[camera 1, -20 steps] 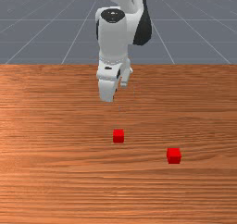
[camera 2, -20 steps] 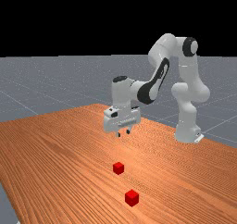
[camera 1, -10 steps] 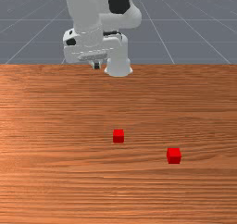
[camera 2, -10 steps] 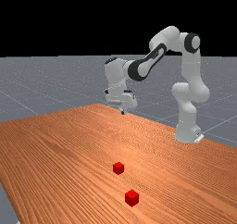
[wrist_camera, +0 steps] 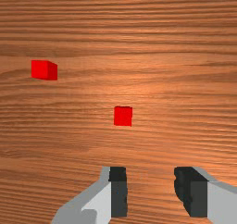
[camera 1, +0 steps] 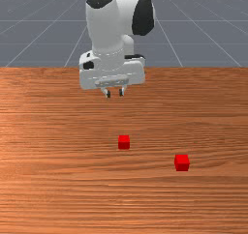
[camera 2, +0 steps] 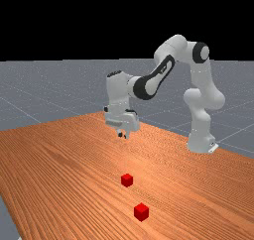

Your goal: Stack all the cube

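High over the table, my gripper [camera 1: 115,94] hangs open with nothing between its fingers; the far view has the gripper [camera 2: 122,135] above and behind both cubes. One red cube [camera 1: 124,142] lies near the middle of the front view. Another red cube [camera 1: 182,163] lies nearer the camera, toward the front view's right. They stand apart, each on the wood. In the wrist view the gripper [wrist_camera: 150,190] has its fingers spread wide, the nearer red cube [wrist_camera: 123,116] ahead of them and the other red cube [wrist_camera: 44,70] farther off.
The orange-brown table [camera 1: 58,180] lies under both cubes, and its back edge runs behind the gripper in the front view. The arm's base [camera 2: 201,140] stands at the far view's right.
Over the last second my hand has turned and tilted. After rising toward the front view's upper left, it has come down again and back toward the middle. Both cubes have stayed put.
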Motion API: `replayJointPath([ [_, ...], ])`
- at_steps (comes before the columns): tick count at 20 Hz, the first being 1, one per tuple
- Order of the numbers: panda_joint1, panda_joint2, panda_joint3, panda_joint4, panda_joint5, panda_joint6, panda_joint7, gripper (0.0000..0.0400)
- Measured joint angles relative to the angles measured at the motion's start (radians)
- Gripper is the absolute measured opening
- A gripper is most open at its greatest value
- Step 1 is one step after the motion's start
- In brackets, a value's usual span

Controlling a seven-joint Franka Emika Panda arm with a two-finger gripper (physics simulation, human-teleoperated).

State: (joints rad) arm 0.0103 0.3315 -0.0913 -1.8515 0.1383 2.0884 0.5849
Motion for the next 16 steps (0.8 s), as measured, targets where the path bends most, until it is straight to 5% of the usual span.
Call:
replayJointPath([
  [2,-0.006,0.098,0.007,0.056,0.021,0.042,-0.002,0.0310],
  [4,-0.012,0.178,0.015,0.075,0.043,0.078,-0.001,0.0367],
  [10,0.034,0.324,0.039,0.075,0.056,0.228,0.041,0.0398],
  [16,0.031,0.341,0.011,0.074,0.048,0.265,0.062,0.0400],
])
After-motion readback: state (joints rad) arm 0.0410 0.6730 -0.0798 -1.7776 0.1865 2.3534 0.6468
